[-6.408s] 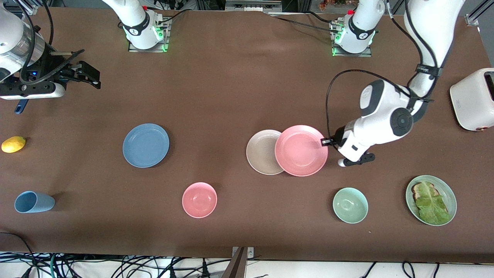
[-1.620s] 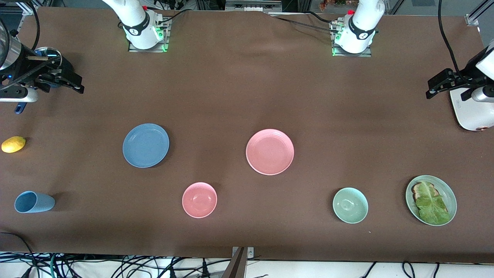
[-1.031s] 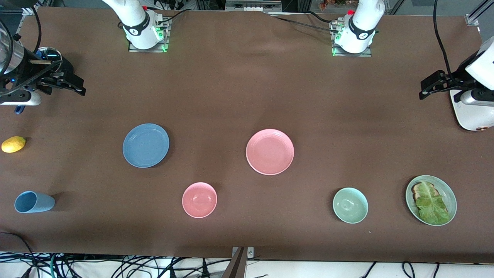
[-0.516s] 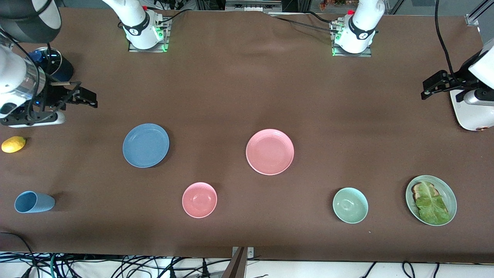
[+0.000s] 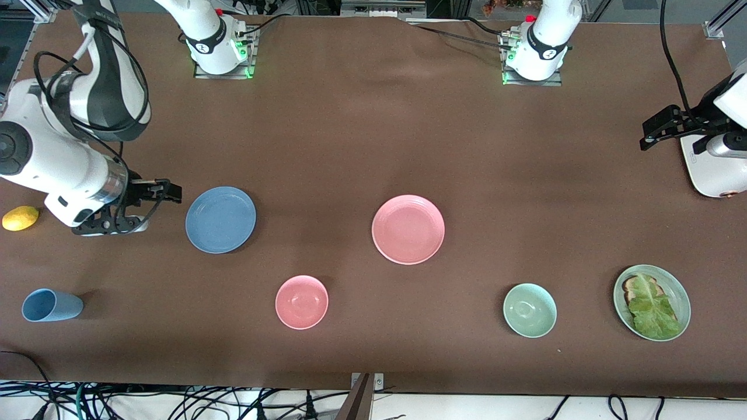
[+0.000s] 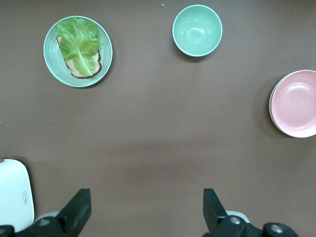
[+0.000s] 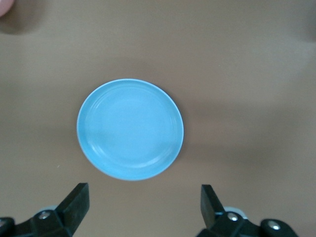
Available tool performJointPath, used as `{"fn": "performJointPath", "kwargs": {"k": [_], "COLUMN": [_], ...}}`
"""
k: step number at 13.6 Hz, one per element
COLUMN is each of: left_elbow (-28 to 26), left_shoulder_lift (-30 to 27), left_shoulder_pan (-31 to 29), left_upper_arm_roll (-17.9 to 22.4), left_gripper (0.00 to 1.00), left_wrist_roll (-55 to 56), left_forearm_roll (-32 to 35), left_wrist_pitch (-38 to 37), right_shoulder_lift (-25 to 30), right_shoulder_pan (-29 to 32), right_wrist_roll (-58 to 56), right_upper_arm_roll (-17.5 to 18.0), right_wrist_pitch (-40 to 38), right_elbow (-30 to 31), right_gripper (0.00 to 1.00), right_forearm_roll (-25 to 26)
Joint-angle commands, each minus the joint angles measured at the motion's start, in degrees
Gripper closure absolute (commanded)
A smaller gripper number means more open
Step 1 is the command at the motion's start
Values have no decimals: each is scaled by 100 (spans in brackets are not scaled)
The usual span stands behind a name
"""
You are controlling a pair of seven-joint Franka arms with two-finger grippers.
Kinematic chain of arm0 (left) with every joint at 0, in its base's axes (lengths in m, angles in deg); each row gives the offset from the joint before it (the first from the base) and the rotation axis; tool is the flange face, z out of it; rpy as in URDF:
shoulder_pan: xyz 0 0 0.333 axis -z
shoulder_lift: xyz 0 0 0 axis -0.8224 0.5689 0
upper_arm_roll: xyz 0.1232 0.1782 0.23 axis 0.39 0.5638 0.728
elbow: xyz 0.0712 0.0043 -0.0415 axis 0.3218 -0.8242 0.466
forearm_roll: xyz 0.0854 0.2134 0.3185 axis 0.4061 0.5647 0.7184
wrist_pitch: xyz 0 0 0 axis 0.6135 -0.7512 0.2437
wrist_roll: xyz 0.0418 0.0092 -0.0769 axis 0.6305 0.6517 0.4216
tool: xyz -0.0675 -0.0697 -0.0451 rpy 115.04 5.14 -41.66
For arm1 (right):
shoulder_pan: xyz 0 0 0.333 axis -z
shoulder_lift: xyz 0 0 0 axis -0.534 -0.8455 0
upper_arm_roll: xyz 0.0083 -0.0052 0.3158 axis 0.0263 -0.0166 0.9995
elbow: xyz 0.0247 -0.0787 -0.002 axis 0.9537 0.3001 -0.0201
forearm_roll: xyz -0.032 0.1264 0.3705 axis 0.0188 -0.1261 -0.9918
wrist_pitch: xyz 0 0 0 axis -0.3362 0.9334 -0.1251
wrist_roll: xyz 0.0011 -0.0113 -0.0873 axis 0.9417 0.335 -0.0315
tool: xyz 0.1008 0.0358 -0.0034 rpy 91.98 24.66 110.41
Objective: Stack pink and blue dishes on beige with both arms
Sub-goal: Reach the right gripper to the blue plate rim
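The dusty blue plate (image 5: pixel 220 219) lies flat on the brown table toward the right arm's end; the right wrist view shows that blue plate (image 7: pixel 130 128) whole. My right gripper (image 5: pixel 173 193) hangs open and empty just beside its rim, fingers (image 7: pixel 74 200) wide apart around bare table. The salmon pink plate (image 5: pixel 408 229) rests mid-table, also seen as the pink plate (image 6: pixel 296 102) in the left wrist view. It covers the beige plate, which is hidden. My left gripper (image 5: pixel 656 129) waits open and empty, raised by the toaster.
A small pink bowl (image 5: pixel 302 301) and a pale green bowl (image 5: pixel 529 310) sit nearer the front camera. A green plate with toast and lettuce (image 5: pixel 652 301), a white toaster (image 5: pixel 715 151), a lying blue cup (image 5: pixel 49 305) and a lemon (image 5: pixel 20 217) occupy the table's ends.
The right arm has swung down from the table's corner to just beside the blue plate. The left arm has risen and moved over to the toaster. Earlier, the pink plate slid fully over the beige one.
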Motion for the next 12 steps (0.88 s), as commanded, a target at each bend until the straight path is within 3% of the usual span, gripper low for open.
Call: {"fn": "performJointPath", "kwargs": {"k": [1, 6, 12], "left_elbow": [236, 236, 236], "left_shoulder_lift": [126, 126, 178], "left_shoulder_pan": [13, 4, 5], "left_upper_arm_roll": [32, 32, 32], "left_gripper": [0, 0, 0], "left_wrist_roll": [-97, -98, -106], "left_forearm_roll": [-25, 1, -69], "left_wrist_pitch": [-72, -81, -64], "right_shoulder_lift": [141, 18, -658], "right_shoulder_pan": [48, 57, 127], "right_wrist_roll": [-333, -791, -923], "right_upper_arm_roll": [-39, -364, -355], "right_wrist_pitch": [748, 1935, 2736], "right_elbow": [671, 1401, 1428], "right_gripper": [0, 0, 0], "right_forearm_roll": [-80, -107, -115]}}
